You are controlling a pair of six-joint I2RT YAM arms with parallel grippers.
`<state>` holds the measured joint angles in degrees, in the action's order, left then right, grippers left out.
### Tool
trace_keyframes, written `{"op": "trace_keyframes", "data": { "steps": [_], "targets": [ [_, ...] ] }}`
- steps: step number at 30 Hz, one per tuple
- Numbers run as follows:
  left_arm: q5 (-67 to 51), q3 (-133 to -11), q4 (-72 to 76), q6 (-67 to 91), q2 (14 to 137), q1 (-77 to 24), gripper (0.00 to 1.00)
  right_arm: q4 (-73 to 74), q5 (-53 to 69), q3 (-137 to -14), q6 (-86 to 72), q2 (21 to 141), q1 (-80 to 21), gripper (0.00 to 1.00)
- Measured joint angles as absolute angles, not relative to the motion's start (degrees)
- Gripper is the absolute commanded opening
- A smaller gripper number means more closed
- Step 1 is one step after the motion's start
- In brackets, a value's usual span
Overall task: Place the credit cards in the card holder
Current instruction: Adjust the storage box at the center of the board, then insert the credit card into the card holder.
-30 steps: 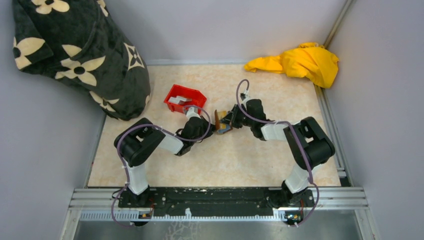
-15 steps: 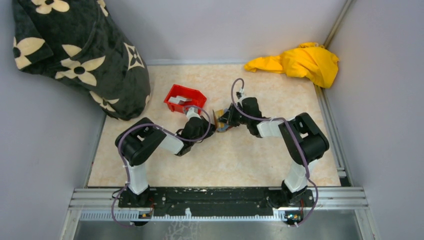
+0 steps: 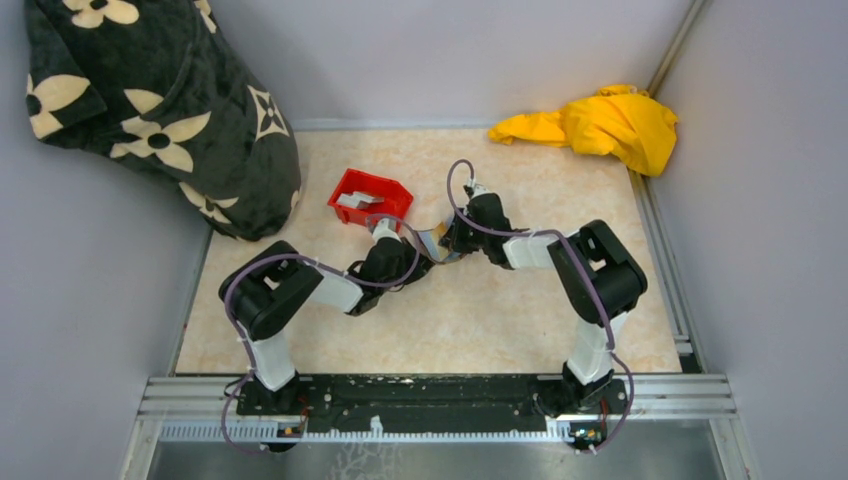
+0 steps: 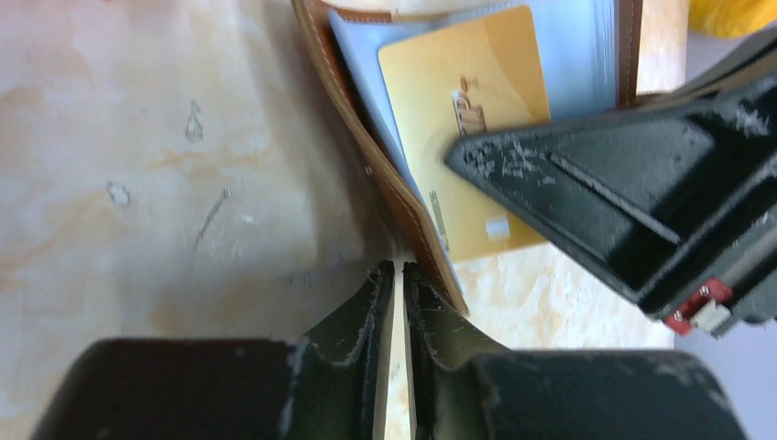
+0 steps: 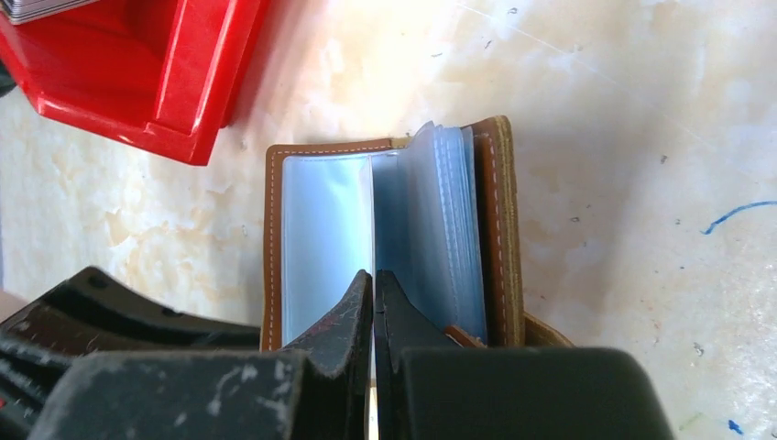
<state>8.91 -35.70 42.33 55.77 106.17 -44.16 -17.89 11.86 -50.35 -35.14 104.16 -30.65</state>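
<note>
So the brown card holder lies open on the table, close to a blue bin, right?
Not quite: the bin is red, not blue. The right wrist view shows it, with the brown card holder lying open on the table close to it.

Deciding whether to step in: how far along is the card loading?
Still under way: the brown leather card holder is open, and a gold card shows among its clear sleeves. In hand: the right claw is shut at the sleeves; the left claw hovers beside the holder's edge. Left: grey cards lie in the red plastic bin.
</note>
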Motion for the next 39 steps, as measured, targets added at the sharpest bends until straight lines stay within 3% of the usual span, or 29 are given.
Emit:
{"op": "trace_keyframes", "data": {
  "steps": [21, 31, 39],
  "targets": [
    [10.7, -37.2, 8.2, 52.4, 89.6, -45.7, 0.21, -14.9, 8.3, -51.2, -32.7, 103.9, -31.7, 0.00],
    [12.8, -44.1, 7.2, 51.0, 89.1, -45.7, 0.25, -14.7, 8.4, -51.1, -32.7, 103.7, -31.7, 0.00],
    [14.8, -52.3, 9.1, 48.3, 96.2, -45.7, 0.25, -14.5, 8.5, -51.1, -32.8, 103.6, -31.7, 0.00]
  ]
}}
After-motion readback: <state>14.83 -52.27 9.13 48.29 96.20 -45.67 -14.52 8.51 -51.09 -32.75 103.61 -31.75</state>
